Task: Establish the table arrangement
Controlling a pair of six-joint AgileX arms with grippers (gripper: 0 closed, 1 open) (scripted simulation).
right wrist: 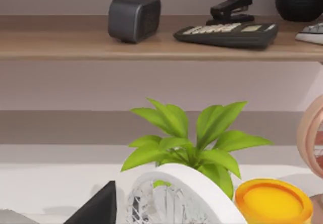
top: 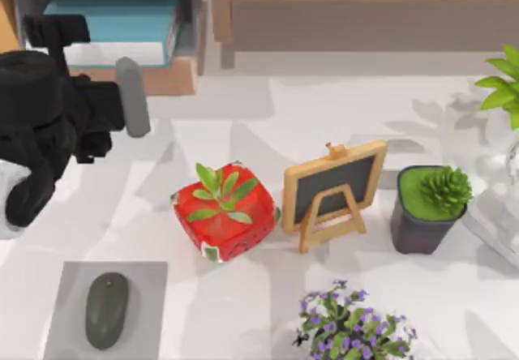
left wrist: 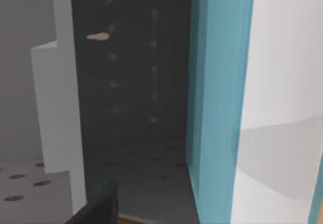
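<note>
The left gripper [top: 130,92] is held before the blue book [top: 113,19] in the shelf unit [top: 182,72]. Whether its fingers are apart cannot be told. The book, just ahead, should be approached squarely.

The black, six-joint left arm [top: 49,121] reaches in from the top view's left edge, its wrist bent toward the far left corner, raised above the surface.
</note>
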